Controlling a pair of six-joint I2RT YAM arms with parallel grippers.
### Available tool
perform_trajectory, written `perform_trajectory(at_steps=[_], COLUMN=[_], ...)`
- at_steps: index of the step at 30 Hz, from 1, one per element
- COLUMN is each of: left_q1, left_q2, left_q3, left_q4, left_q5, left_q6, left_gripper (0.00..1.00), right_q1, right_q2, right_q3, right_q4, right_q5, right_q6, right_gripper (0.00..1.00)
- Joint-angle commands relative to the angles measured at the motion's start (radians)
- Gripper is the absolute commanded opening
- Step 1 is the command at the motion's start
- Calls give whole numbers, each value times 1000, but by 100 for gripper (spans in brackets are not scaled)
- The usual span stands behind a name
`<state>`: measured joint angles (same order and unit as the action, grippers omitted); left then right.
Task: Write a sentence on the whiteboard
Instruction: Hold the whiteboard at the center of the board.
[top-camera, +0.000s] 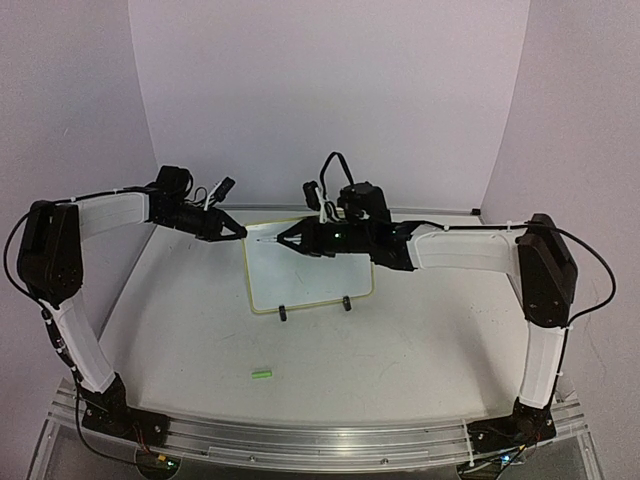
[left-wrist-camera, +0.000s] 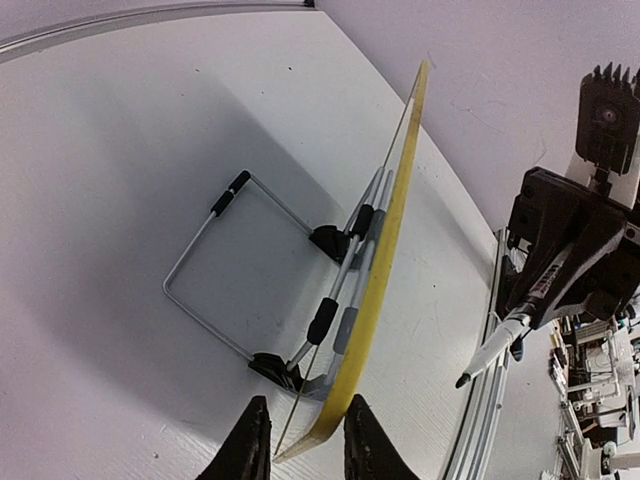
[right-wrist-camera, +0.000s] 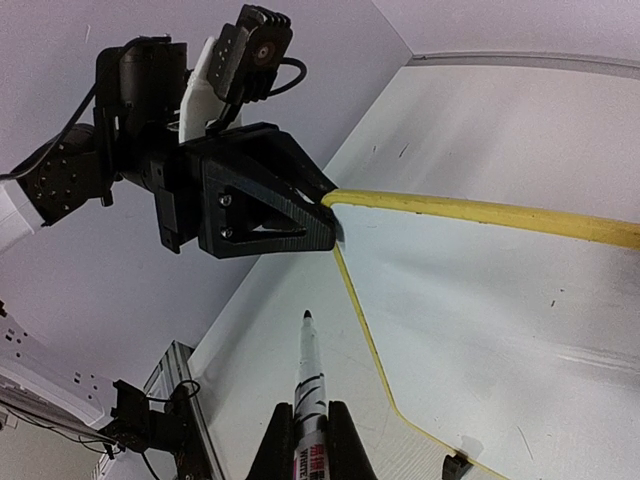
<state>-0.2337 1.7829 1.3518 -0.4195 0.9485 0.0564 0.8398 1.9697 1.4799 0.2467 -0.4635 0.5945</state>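
The whiteboard (top-camera: 310, 275) stands tilted at the table's middle on two black feet, with a pale yellow frame. Its face (right-wrist-camera: 500, 300) shows no green sentence. My left gripper (top-camera: 240, 232) grips the board's top left corner; in the left wrist view its fingertips (left-wrist-camera: 305, 440) straddle the yellow edge (left-wrist-camera: 385, 250). My right gripper (top-camera: 285, 240) is shut on a white marker (right-wrist-camera: 310, 385) with black stripes and a dark tip. The tip points toward the board's upper left part and hangs apart from the face. The marker also shows in the left wrist view (left-wrist-camera: 497, 350).
A small green cap (top-camera: 262, 374) lies on the table near the front. A wire stand (left-wrist-camera: 215, 270) props the board from behind. A metal rail (top-camera: 320, 440) runs along the near edge, and walls close in the back and sides.
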Motion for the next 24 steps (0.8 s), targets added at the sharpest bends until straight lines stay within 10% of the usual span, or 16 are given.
perform_trajectory(at_steps=[1,8,24], left_q1=[5,5,5], left_q2=[9,12,-7], left_q3=[44,39,-9], left_q4=[11,-28,-56], left_q5=[66,53,14], left_q6=[33,99,217], left_gripper=[19,0,0], right_q1=[-8,-9,-14], right_q2=[24,52,107], right_q3=[53,83,155], right_q4=[31,31,31], right_q5=[15,5,27], right_q6=[-1,-4,-1], right_gripper=[0,0,0])
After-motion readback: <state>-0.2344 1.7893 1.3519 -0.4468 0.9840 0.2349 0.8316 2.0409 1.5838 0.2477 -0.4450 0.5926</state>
